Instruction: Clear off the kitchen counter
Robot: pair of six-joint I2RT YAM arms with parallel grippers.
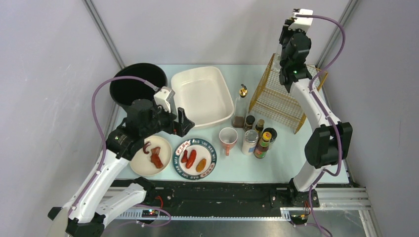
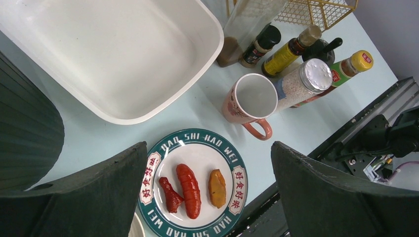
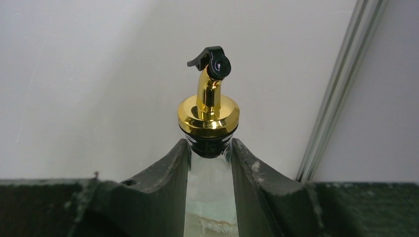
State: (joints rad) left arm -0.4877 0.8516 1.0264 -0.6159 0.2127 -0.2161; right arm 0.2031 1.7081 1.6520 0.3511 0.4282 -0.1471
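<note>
Two robot arms stand at the near edge of the kitchen counter [image 1: 286, 158], a pale mint-green tabletop lying flat ahead of their bases. Its long axis runs left to right, and a black rail lines its near edge.

At far right, the right gripper [image 3: 210, 145] sits high above a gold wire basket [image 1: 276, 98]. Its jaws are drawn in narrowly around the neck of a clear glass bottle [image 3: 208, 113]. The bottle stands upright in the wrist view, its gold pourer and black cap turned left. From overhead the held bottle is hard to make out.

At near left, the left gripper [image 1: 184, 124] hangs with jaws spread wide and empty. It is over the far side of a green-rimmed plate [image 1: 213, 158] carrying three pieces of food [image 2: 188, 190], close to the near corner of a white tub [image 1: 202, 96].

A pale plate [image 1: 141, 165] with red-brown food lies just left of the green-rimmed one, and a black bin [image 1: 133, 81] sits far left. A pink mug [image 1: 228, 139] stands upright to the right, handle toward the near edge, beside a cluster of condiment bottles [image 1: 257, 140].
</note>
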